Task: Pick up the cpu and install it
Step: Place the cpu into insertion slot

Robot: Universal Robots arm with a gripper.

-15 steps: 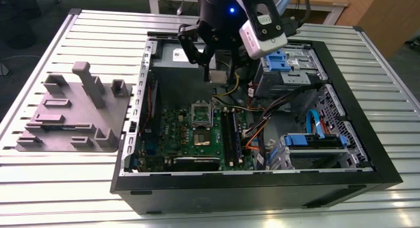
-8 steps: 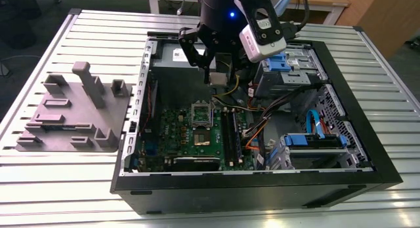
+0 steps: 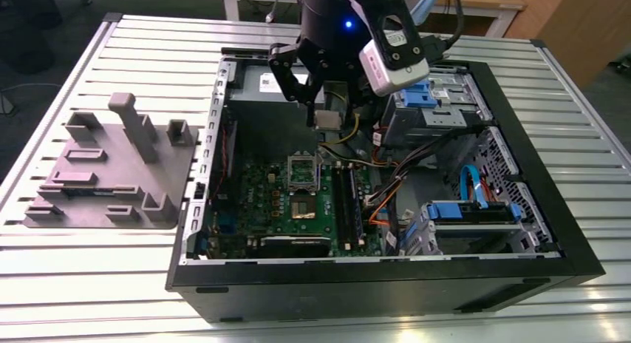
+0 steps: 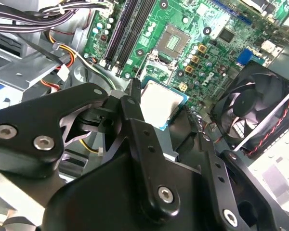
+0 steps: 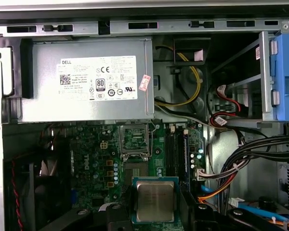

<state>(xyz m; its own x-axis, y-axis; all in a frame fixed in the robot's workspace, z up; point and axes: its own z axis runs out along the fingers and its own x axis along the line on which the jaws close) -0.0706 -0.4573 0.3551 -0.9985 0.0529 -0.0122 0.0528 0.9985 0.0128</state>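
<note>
The grey box (image 5: 43, 82) at the back of the case (image 3: 394, 291) wears a white label (image 5: 97, 77) of dark print and round marks, with a small red-and-white sticker (image 5: 145, 82) just beside it, tilted. A second white printed label sits on the camera housing (image 3: 394, 51) strapped to the arm (image 3: 335, 18). The arm comes down from above, its upper part cut off by the exterior view's edge, a blue light glowing on the wrist. The gripper (image 3: 327, 120) points down into the open case, which lies on its side on the slatted table (image 3: 99, 284). The jaws are closed in on the cpu (image 5: 155, 201), one finger at each of two opposite edges, so it is held flat with its silvery top facing up. It hangs above the green board (image 3: 266, 210), near the socket (image 5: 135, 139) but clear of it; the socket stands open with its contacts bare. In the first wrist view the fingers (image 5: 116, 215) are cut off by the frame. In the second wrist view the black linkage covers one corner of the cpu, and a fan (image 4: 257, 106) lies beside it, partly hidden
</note>
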